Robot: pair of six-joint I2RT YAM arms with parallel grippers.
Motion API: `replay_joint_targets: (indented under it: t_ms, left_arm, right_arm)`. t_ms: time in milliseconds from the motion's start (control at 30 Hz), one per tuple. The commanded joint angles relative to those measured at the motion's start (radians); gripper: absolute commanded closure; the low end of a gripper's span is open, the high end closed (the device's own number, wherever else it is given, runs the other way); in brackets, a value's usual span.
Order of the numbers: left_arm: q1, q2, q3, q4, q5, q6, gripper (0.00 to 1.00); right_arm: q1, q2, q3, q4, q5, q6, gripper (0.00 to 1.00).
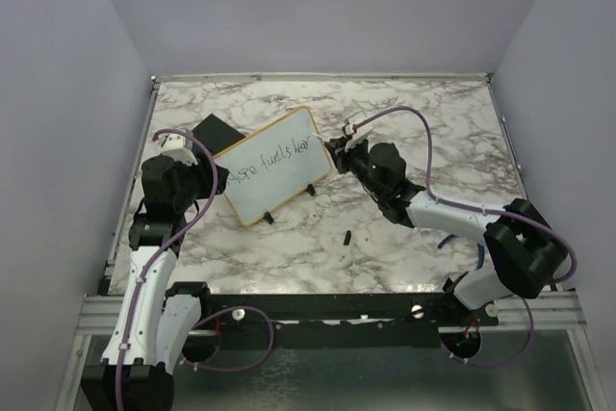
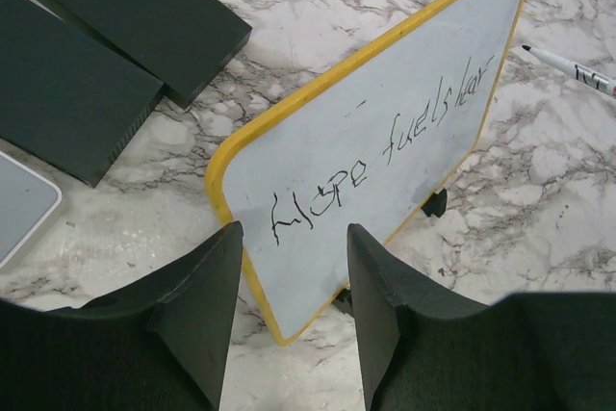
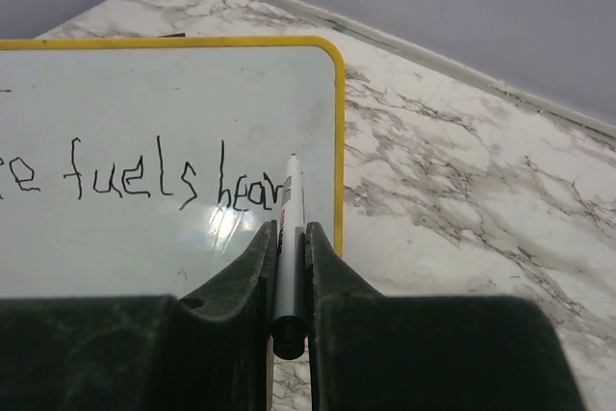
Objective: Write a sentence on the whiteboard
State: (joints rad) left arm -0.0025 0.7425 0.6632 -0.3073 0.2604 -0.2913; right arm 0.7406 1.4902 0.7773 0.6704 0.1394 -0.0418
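The marble table (image 1: pixel 423 238) is stretching out bare to the right of the right gripper (image 1: pixel 337 149) as far as its raised back rail and the wall, giving open room on that side.

The whiteboard (image 1: pixel 274 166) is lying propped at a slant directly ahead of both grippers, between them. Its right yellow edge is sitting just beyond the right fingertips, and its near left corner is reaching in between the left gripper's fingers.

Two flat black blocks (image 2: pixel 135 12) are lying ahead and to the left of the left gripper (image 1: pixel 214 178), apart from the board's frame, with marble showing between.

The sentence (image 3: pixel 144 180) is running across the board, reading "Hope fuels hear", and its last letter is ending just short of the right frame, leaving only a narrow white strip.

The right gripper is pinching the marker (image 3: pixel 289 228) upright between pressed-together fingers, the tip meeting the board beside that last letter.

The left gripper's fingers (image 2: pixel 207 305) are standing spread, one on each side of the board's corner. I cannot tell whether they are touching it.

A small black piece (image 1: pixel 346 237) is lying alone on the marble, behind the right gripper.
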Motion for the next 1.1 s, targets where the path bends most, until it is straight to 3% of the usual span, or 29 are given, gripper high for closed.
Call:
replay_joint_targets:
  t_ms: [0, 1067]
  left_arm:
    - [-0.007, -0.014, -0.009, 0.016, 0.008, 0.0, 0.5]
    - [-0.007, -0.012, -0.008, 0.016, 0.007, 0.002, 0.5]
  right_arm:
    - [0.006, 0.026, 0.026, 0.0, -0.018, 0.009, 0.99]
    - [0.005, 0.105, 0.056, 0.011, -0.014, 0.007, 1.0]
